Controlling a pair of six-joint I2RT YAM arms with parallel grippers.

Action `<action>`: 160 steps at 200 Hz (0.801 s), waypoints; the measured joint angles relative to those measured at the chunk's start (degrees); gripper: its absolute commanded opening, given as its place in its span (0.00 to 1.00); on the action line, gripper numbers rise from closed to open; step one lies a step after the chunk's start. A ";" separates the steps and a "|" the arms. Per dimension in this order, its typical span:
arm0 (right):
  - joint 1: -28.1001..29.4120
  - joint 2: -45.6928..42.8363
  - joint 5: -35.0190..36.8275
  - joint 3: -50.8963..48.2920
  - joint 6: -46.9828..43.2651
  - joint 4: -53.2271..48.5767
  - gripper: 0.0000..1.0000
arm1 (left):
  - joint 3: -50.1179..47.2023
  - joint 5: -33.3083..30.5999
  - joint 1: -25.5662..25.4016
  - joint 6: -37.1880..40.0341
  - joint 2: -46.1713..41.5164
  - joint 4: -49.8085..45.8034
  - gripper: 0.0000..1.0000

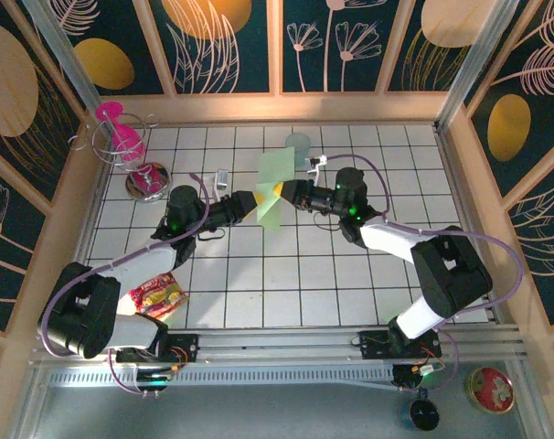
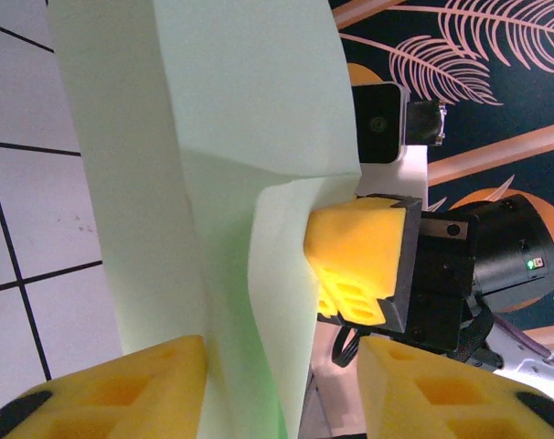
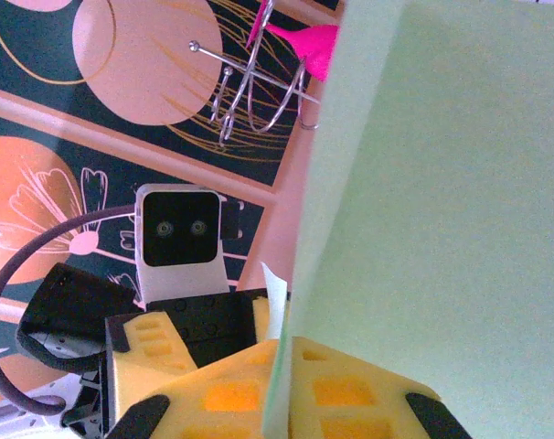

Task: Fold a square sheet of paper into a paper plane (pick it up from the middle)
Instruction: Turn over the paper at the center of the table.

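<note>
**Top external.** You have both grippers meeting just 12 o'clock of the table's [image 1: 259,302] centre. The left gripper [image 1: 257,200] comes in from 8 o'clock and the right gripper [image 1: 282,192] from 3 o'clock. The green paper sheet [image 1: 277,174] stands on edge between them, off the tiles. A pale teal cup [image 1: 298,144] sits near the sheet at its 1 o'clock. A snack packet [image 1: 156,294] lies at 7 o'clock, well apart.

**Left wrist.** The left gripper [image 2: 277,366] has its jaws spread, with the sheet [image 2: 240,110] hanging between them. The 3 o'clock finger is clear of the paper. I cannot tell whether the 9 o'clock finger touches it. The right gripper [image 2: 350,265] presses a yellow pad against a fold.

**Right wrist.** The right gripper [image 3: 277,389] is pressed together, pinching the lower edge of the sheet [image 3: 442,183]. A pink item on a wire stand [image 3: 304,41] shows at 12 o'clock.
</note>
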 measured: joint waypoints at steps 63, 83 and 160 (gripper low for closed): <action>-0.07 0.00 -0.02 0.00 -0.02 -0.07 0.11 | 0.00 -0.07 0.00 -0.07 0.76 0.48 0.27; -0.07 0.00 -0.02 0.00 -0.02 -0.31 0.11 | 0.00 -0.04 0.00 -0.07 1.18 1.03 0.24; -0.07 0.00 0.00 0.00 -0.70 -1.68 0.07 | 0.00 0.59 0.00 -2.56 3.37 3.78 0.37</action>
